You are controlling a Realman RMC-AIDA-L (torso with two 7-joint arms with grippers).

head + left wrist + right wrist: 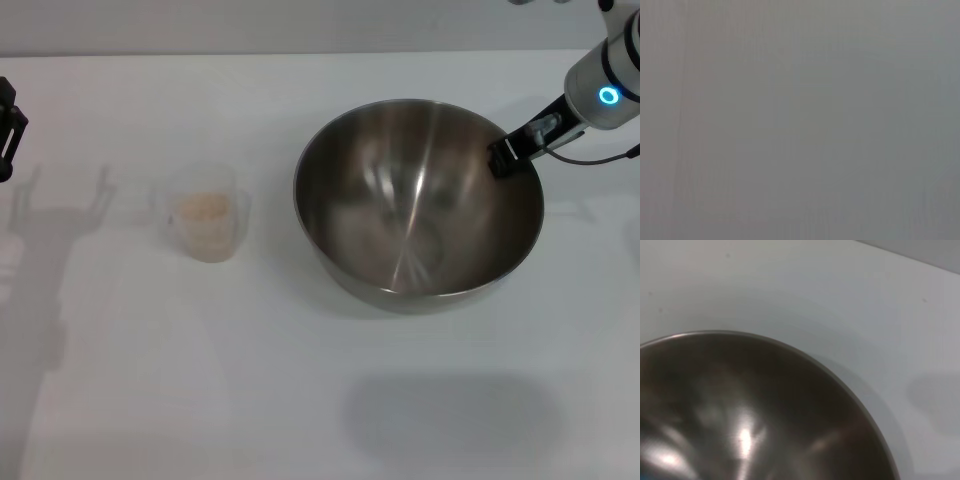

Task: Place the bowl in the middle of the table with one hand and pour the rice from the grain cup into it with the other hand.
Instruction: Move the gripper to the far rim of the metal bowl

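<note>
The bowl [418, 205] is showing polished metal, its inside gleaming with streaked reflections. The cup [204, 214] is looking like clear, faintly cloudy plastic, holding dull, grainy rice [201, 209]. The table [200, 380] is appearing smooth, matt white.

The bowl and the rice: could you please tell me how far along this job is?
The bowl sits near mid-table, the right gripper at its rim. The rice is unpoured in the grain cup. The left gripper waits at the table's edge.
</note>
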